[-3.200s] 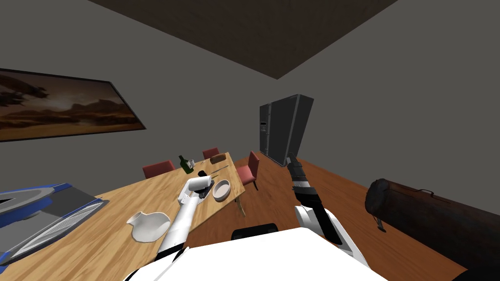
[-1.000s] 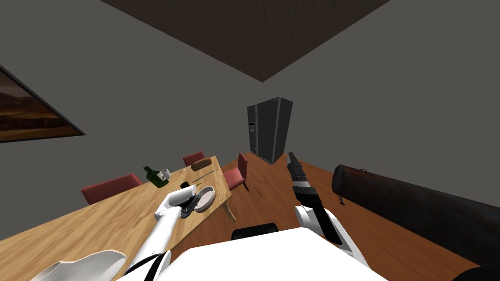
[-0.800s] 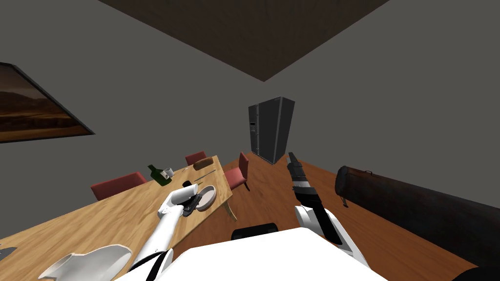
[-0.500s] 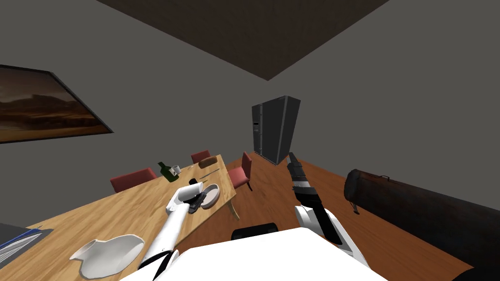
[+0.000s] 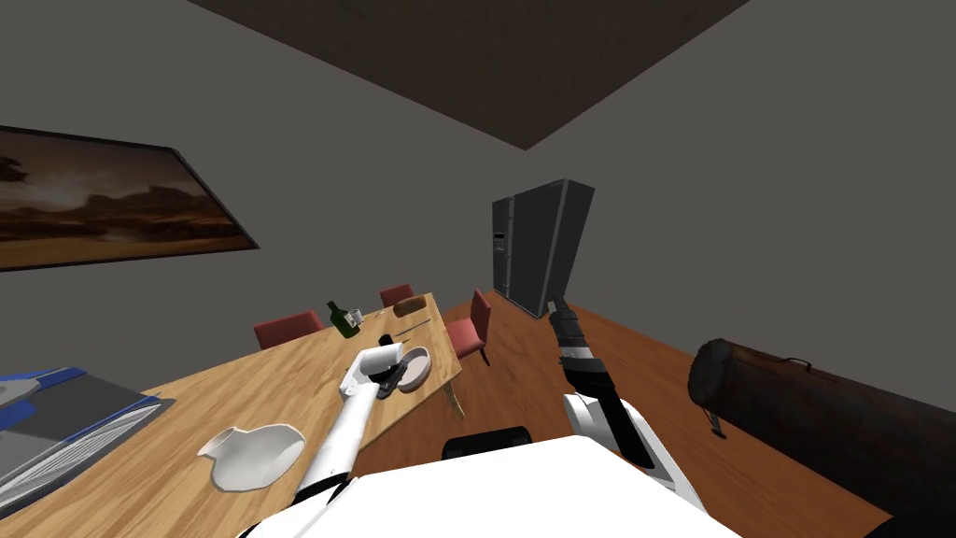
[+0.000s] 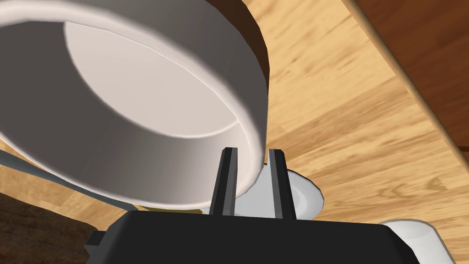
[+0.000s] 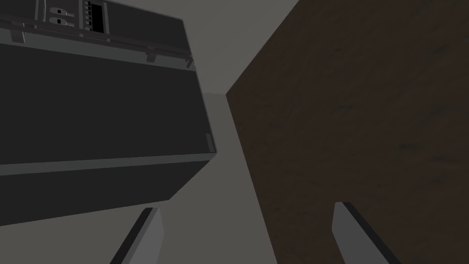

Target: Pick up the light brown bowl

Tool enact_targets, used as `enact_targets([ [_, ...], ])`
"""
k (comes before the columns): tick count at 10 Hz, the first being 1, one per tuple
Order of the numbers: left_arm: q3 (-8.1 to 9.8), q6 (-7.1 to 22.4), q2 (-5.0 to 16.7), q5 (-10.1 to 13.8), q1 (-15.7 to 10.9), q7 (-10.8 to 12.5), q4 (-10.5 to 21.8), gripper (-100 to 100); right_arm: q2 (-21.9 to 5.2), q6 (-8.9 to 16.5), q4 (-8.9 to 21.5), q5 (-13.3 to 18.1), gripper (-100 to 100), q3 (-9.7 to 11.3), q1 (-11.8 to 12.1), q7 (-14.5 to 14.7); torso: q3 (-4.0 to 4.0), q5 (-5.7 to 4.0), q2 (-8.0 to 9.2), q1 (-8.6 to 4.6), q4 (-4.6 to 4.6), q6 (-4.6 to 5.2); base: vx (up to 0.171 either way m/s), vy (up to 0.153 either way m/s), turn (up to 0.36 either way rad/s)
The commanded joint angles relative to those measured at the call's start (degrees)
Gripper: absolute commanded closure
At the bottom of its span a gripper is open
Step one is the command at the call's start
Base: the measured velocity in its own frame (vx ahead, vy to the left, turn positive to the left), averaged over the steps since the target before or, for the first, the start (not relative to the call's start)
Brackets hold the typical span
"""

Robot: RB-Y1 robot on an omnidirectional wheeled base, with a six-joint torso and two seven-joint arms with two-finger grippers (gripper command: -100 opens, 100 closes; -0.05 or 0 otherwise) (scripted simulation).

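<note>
Evidently the whole head view has swung over the last few seconds. This is to be read as the camera's own turn, not as any shift of the furniture. Against the wooden desk (image 5: 233,392), one real change can be made out. The bowl (image 5: 417,366) lay flat beside the left gripper (image 5: 390,376) three seconds back. It is now seen tipped and joined to that gripper, near the desk's corner by the red chair (image 5: 471,322). The right gripper (image 5: 553,305) is held out over the floor, well apart from the desk.

In the left wrist view the bowl (image 6: 137,105) is drawn off-white rather than brown. Its rim wall is caught between the fingers of the left gripper (image 6: 251,156), which are drawn close together, one inside the rim and one outside. A dark shadow is thrown on the desk (image 6: 343,114) beyond the bowl's far side, so the bowl is judged to be at least partly raised. Whether it is wholly clear of the desk cannot be told.

In the right wrist view the fingers of the right gripper (image 7: 247,211) are spread wide, and nothing is held between them.

The grasp is therefore judged made and the lift begun. With only a thin rim pinched and the bowl's weight hung to one side, swivelling is to be feared, so a slow, steady raise is called for.
</note>
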Motion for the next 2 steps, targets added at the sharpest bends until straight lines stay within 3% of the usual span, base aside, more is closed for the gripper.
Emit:
enact_targets([
  [1, 0.00, 0.00, 0.00, 0.00, 0.00, 0.00, 0.00, 100, 0.00, 0.00, 0.00, 0.00, 0, 0.00, 0.00, 0.00, 0.00, 0.00, 0.00, 0.00, 0.00, 0.00, 0.011, 0.020, 0.014],
  [2, -0.10, 0.20, -0.10, -0.08, -0.09, 0.12, -0.11, 0, 0.00, 0.00, 0.00, 0.00, 0, 0.01, -0.01, 0.00, 0.02, -0.01, 0.05, -0.08, 0.00, 0.00, 0.000, 0.000, 0.000],
])
